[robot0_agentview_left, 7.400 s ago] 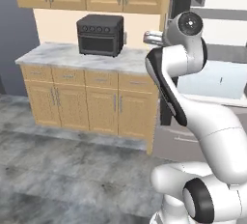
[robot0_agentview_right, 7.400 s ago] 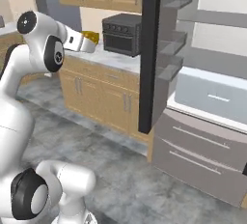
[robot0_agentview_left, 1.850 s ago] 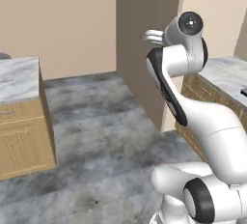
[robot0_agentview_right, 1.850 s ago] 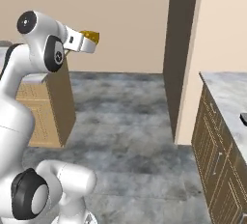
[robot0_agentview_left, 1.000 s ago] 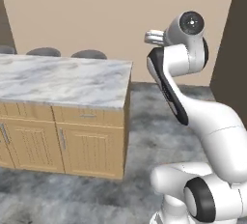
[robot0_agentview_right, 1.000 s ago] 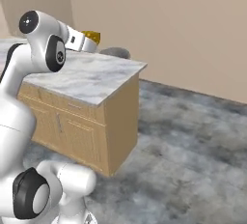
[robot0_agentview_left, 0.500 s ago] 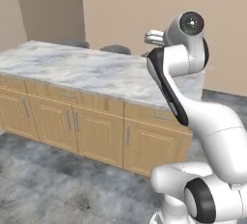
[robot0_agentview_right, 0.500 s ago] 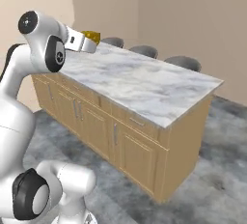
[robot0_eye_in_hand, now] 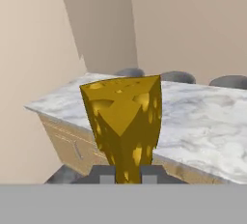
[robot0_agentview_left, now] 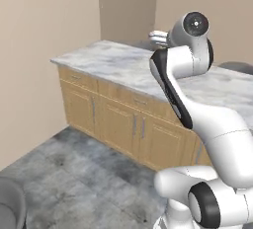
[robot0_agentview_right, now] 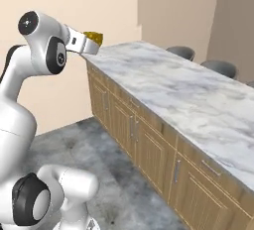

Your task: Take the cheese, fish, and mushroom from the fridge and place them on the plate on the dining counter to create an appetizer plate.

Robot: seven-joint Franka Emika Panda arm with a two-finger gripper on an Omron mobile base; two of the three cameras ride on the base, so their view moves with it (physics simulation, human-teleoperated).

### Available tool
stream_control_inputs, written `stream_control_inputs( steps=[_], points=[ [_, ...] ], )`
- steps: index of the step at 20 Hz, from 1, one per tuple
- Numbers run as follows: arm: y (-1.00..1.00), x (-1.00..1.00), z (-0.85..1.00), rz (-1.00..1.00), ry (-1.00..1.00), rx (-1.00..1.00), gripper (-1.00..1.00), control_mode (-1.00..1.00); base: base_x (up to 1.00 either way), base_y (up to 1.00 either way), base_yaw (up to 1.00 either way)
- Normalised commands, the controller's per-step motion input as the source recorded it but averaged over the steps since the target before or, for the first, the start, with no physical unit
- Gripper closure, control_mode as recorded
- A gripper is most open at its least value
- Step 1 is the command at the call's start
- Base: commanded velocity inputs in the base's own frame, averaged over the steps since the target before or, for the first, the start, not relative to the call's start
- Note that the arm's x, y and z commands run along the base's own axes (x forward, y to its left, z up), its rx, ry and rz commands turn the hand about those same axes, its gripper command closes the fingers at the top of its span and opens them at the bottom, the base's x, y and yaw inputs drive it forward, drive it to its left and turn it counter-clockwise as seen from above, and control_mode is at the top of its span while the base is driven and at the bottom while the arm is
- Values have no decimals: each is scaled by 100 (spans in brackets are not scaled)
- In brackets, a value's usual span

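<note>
I have the claw clamped nearly closed on the yellow-gold chunky wedge of cheese, which stands up from between the two finger tips in the hand view, pointed end down in the grip and broad holed face towards the camera. In the right base view the cheese shows as a small gold lump at the end of the raised white arm, carried high and clear of everything.

Past the claw lies the long white-grey marble desk with tan wood cabinet fronts. It sits ahead of and below the cheese, its far left corner just beneath the claw in the right base view, and its long axis runs to the right and towards the camera. Dark round stool tops stand along its far edge.

I cannot see the pale plate on the stretch of marble in view, so I judge it lies further along the desk. The coming move, as I read it, keeps turning left, away from this desk, with the cheese still carried high.
</note>
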Motion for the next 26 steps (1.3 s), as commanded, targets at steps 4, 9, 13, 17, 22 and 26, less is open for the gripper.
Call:
stream_control_inputs(
  steps=[4,9,13,17,22,26],
  points=[
    [0,0,0,0,0,0,100,100,85,44,44],
    [0,0,0,0,0,0,100,100,95,14,41],
    [0,0,0,0,0,0,100,100,100,0,41],
    [0,0,0,0,0,0,100,100,100,2,42],
    [0,0,0,0,0,0,100,100,90,13,44],
    [0,0,0,0,0,0,100,100,67,16,48]
  ],
)
